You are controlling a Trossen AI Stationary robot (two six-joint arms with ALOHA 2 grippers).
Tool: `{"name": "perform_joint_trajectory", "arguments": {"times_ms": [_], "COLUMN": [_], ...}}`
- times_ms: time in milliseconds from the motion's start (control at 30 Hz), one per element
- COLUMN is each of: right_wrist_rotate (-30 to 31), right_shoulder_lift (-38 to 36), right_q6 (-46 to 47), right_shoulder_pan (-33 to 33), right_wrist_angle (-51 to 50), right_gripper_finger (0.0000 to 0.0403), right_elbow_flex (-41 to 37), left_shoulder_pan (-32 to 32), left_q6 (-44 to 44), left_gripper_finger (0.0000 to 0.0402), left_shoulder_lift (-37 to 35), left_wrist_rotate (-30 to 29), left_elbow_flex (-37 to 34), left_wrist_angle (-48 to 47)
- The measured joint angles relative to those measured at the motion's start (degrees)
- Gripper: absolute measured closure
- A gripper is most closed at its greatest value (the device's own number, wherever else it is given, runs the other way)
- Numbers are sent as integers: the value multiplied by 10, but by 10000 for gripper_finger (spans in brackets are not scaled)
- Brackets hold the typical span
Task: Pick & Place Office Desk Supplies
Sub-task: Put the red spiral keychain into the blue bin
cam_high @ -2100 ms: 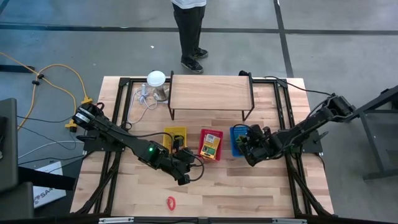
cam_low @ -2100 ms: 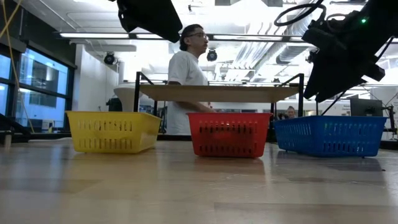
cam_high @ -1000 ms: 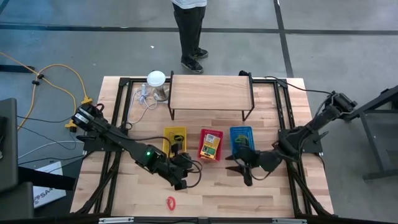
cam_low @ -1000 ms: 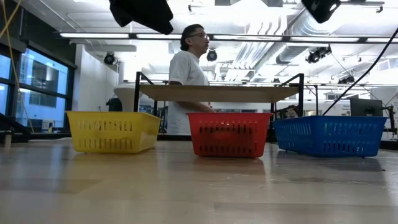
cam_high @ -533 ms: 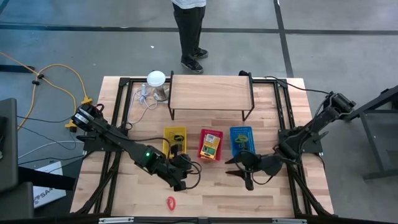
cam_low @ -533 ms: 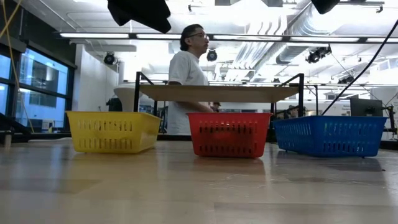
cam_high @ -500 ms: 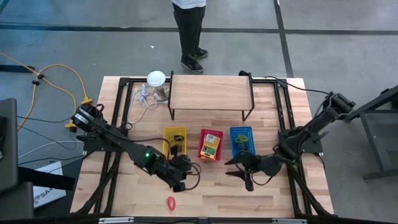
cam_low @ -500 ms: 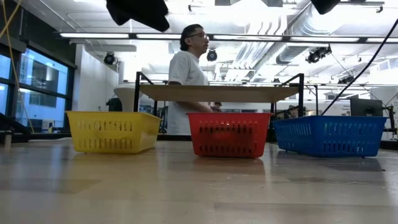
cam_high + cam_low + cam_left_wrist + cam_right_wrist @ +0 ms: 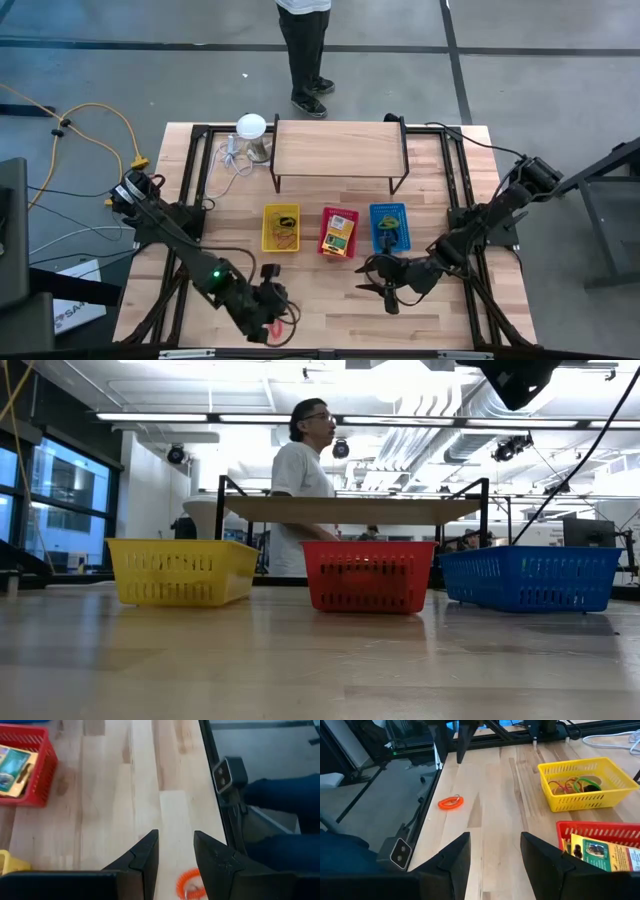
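An orange coiled ring (image 9: 451, 802) lies flat on the wood near the table's near edge. My left gripper (image 9: 175, 847) hovers part open well above it, and the ring (image 9: 189, 881) shows beside one fingertip. They do not touch. In the high view this gripper (image 9: 270, 314) is near the near edge, left of centre. My right gripper (image 9: 385, 290) is open and empty, on the near side of the blue basket (image 9: 374, 226). The yellow basket (image 9: 555, 795) holds orange, yellow and green rubber bands. In the red basket (image 9: 565, 827) lies a yellow-and-green card box (image 9: 600, 851).
Three baskets stand in a row mid-table: yellow (image 9: 180, 570), red (image 9: 368, 575), blue (image 9: 530, 577). Behind them is a low wooden shelf on a dark frame (image 9: 340, 150). A white round-topped object with a cable (image 9: 251, 127) sits at the far left. A person (image 9: 303, 50) stands beyond the far edge.
My left gripper has moved from beside the yellow basket toward the table's near edge and a little left, to above the orange ring. My right gripper has moved well toward the near edge and the left, and up, staying open.
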Motion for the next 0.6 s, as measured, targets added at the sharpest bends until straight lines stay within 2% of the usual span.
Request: {"name": "perform_joint_trajectory", "arguments": {"times_ms": [300,600], "right_wrist_rotate": [0,0], "right_shoulder_lift": [0,0], "right_q6": [1,0], "right_shoulder_pan": [0,0], "right_wrist_angle": [14,13], "right_gripper_finger": [242,242], "right_elbow_flex": [0,0], "left_shoulder_pan": [-32,-38], "left_q6": [5,4], "left_gripper_finger": [283,283], "left_shoulder_lift": [0,2], "left_wrist_rotate": [0,6], "left_elbow_flex": [0,0], "left_wrist_angle": [-9,-8]}}
